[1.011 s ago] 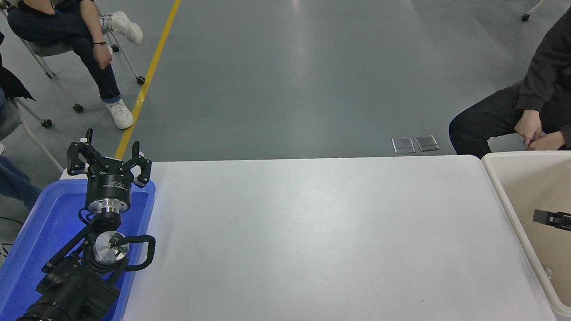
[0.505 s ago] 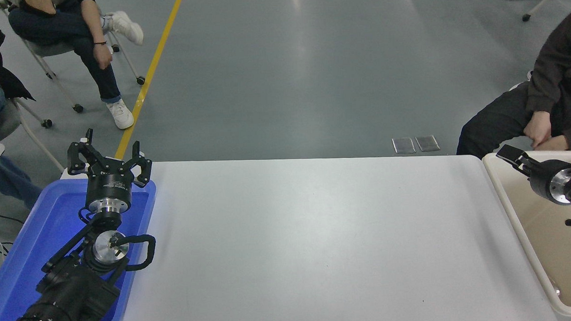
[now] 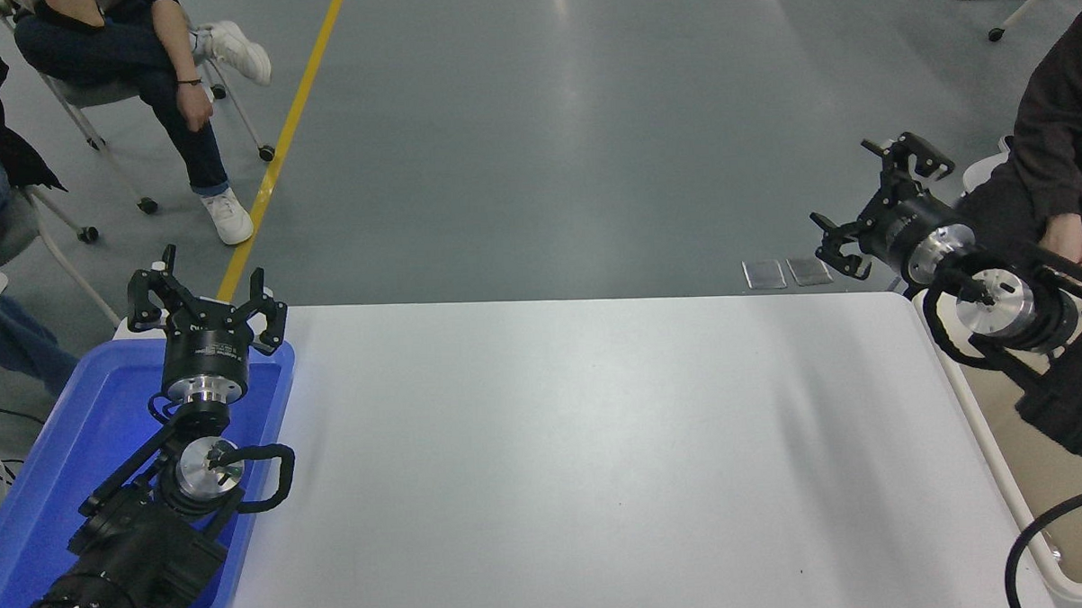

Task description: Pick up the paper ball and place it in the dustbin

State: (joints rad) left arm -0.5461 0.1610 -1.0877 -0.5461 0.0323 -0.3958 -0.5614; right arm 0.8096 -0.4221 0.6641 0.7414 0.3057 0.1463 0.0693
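Fingers of the right gripper [image 3: 880, 207] are spread apart with nothing between them, held high past the table's [image 3: 546, 457] far right corner, over the grey floor [image 3: 571, 132] as the camera sees it. Its arm reaches in from the right edge and crosses above the bin [image 3: 1045, 552], a cream container butted against the table's right end; only a strip of the rim and a patch of its inner wall show, the rest being covered by the arm and cut off by the picture's edge. No paper ball shows anywhere in view: not on the table, not in the gripper, and not in the small part of the bin's inside that can be seen, so where it lies cannot be told. The left gripper [image 3: 206, 302] is parked at the lower left over a blue tray [image 3: 69, 446] that sits against the table's left end; its fingers are also apart and empty, pointing away from the camera. A black cable [image 3: 1039, 525] loops from the right arm down across the bin's rim at the lower right. Two small metal plates [image 3: 787, 272] are set in the floor just beyond the table's far edge. A yellow line [image 3: 283, 137] runs across the floor at the upper left. Two people sit on chairs at the upper left, and another person [image 3: 1062, 142] in dark clothes sits at the upper right, just behind the right arm.
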